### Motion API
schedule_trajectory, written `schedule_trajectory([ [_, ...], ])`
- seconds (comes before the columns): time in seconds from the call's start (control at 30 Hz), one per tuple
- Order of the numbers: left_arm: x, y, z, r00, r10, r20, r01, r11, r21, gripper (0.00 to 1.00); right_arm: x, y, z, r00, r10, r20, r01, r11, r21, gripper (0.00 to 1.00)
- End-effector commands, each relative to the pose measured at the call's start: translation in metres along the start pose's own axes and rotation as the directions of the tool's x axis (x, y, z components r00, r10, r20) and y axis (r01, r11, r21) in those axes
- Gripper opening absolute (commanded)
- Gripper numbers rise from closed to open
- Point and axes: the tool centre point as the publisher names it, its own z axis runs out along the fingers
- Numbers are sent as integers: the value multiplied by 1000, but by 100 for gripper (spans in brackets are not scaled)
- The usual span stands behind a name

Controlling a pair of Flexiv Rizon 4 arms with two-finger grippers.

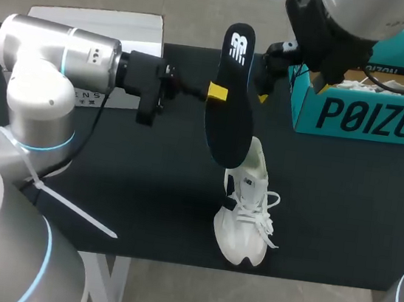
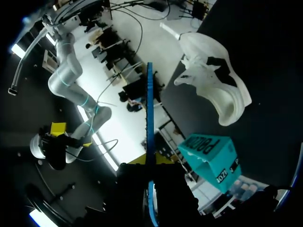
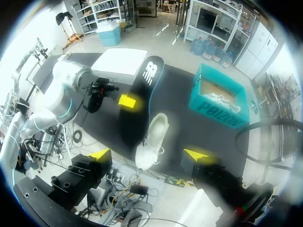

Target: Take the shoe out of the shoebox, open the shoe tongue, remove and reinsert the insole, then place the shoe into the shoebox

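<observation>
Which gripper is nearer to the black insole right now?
Left. The left gripper has its jaws shut on the edge of the insole. The right gripper is open and apart from it, on the side toward the shoebox.

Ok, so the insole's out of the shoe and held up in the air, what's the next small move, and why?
Probably lower the black foam insole down into the white lace-up shoe lying on the table. The left gripper is shut on the insole's edge and holds it roughly flat, high above the table, so reinserting it looks like the next step.
</observation>
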Motion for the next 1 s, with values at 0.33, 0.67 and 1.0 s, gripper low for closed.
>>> schedule_trajectory([
  [0.33, 1, 0, 1, 1000, 2, 1, -2, 1000, -3, 0, 1, 2, 1, 1000, 0, 0, 0, 1000, 4, 100],
  [0.67, 1, 0, 1, 1000, 2, 1, -2, 1000, -3, 0, -33, 21, 11, 989, 12, -149, -28, 994, -103, 100],
  [1.0, 1, 0, 1, 1000, 2, 1, -2, 1000, -3, 0, -64, 8, 44, 877, 68, -476, -168, 971, -171, 100],
])
